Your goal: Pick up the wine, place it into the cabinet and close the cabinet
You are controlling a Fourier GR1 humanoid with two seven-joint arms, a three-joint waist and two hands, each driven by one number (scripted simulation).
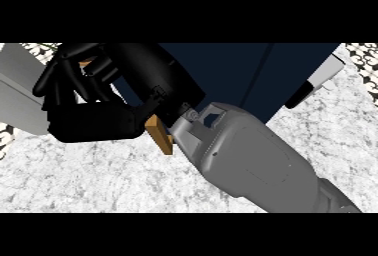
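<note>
Well, close view, most of it filled by one arm. The grey forearm (255,162) comes in from the lower right edge and runs up and left across the speckled white bench (88,180), so I take it as the right arm. The right hand (92,122) shows as a large black mass at upper left, very near the camera.

Hand state: I cannot tell whether it is clenched, released or grasping something; the black shapes overlap too much. A small tan spot shows inside the black mass near its top.

Cabinet (244,75): dark blue body at top centre, behind the wrist. A pale grey panel (18,95) lies at the left edge, partly behind the hand. Another pale grey piece (326,72) sits at the cabinet's right side with a black strip along its lower edge. I cannot tell whether either is a door.

The tan wooden handle (161,136) sticks out just under the wrist, touching or just beside the forearm's end.

Wine: I cannot make it out; if it is near the hand, the hand hides it.
</note>
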